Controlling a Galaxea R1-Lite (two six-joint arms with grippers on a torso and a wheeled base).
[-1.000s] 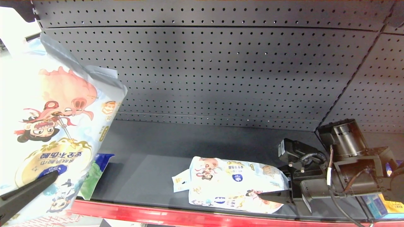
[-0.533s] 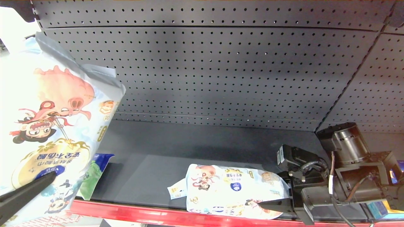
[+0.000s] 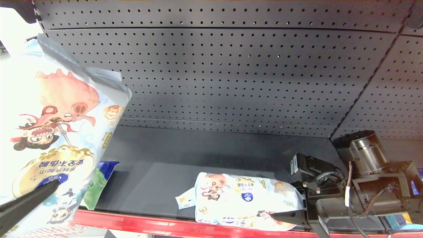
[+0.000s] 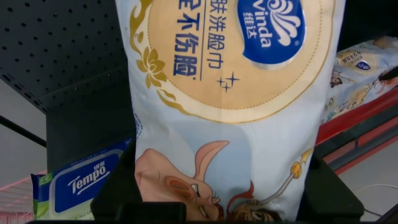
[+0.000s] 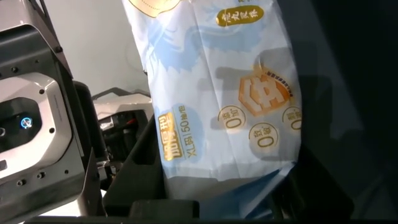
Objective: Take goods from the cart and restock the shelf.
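Observation:
A large pack with cartoon print [image 3: 56, 132] hangs at the far left in front of the shelf, and my left gripper [image 4: 224, 186] is shut on it; one dark finger [image 3: 29, 201] crosses its lower end. A second, like-printed pack [image 3: 244, 200] lies flat on the dark shelf board [image 3: 185, 148] near the front edge. My right gripper [image 3: 286, 216] is at that pack's right end and shut on it. In the right wrist view this lying pack [image 5: 230, 93] sits between the two fingers [image 5: 140, 162].
A perforated back wall [image 3: 214, 82] closes the shelf, and a red lip [image 3: 165, 226] runs along its front. A green and blue tissue pack [image 3: 99, 183] stands at the shelf's left, behind the held pack. A slanted upright [image 3: 373, 79] bounds the bay on the right.
The right gripper and its pack have slid a little to the left and toward the red front lip. The left pack shifted slightly leftward, then held still.

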